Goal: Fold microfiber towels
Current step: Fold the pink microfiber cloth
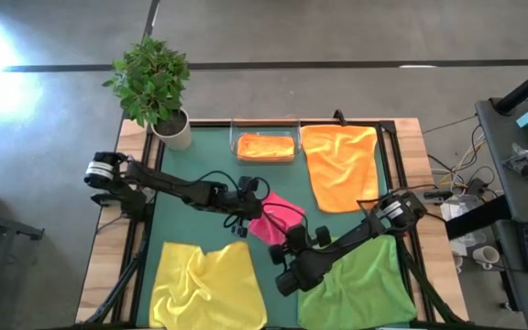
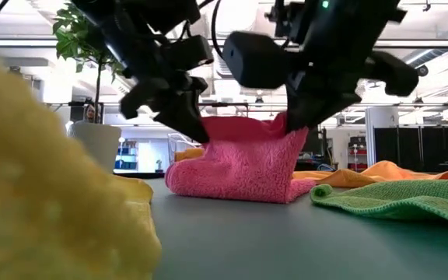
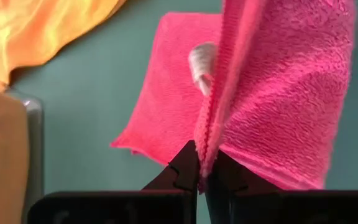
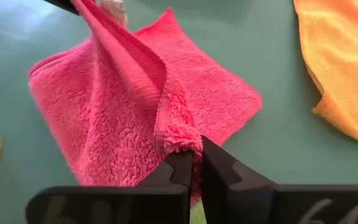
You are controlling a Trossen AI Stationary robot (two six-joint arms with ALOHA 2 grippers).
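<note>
The pink towel [image 1: 275, 223] sits in the middle of the dark green table mat [image 1: 214, 165]. Both claws are pinching it. The left gripper [image 1: 243, 220] holds the edge of the pink towel on its 9 o'clock side. Its two fingers are squeezed tight on the cloth, and in the left wrist view the fold of the towel [image 3: 272, 93] stands up right out of the pinched fingertips [image 3: 188, 171]. The right gripper [image 1: 293, 246] holds the pink towel at about its 5 o'clock corner. In the right wrist view its fingers [image 4: 182, 168] are closed on a fluffy corner of the towel [image 4: 135, 112], with the rest of the cloth spread out ahead of the claw.

From table height, the pink towel [image 2: 239, 167] is lifted at both ends and sags in the middle, with its lower part resting on the mat.

On the clock face of the table seen from above, the yellow towel [image 1: 207, 282] lies crumpled at 7 o'clock. The green towel [image 1: 365, 284] lies at 5 o'clock, under the right arm. One orange towel [image 1: 342, 165] lies flat at 1 o'clock. Another orange towel [image 1: 265, 145] is folded inside the clear plastic tray [image 1: 236, 147] at 12 o'clock. A potted plant [image 1: 157, 87] stands at 11 o'clock.
</note>
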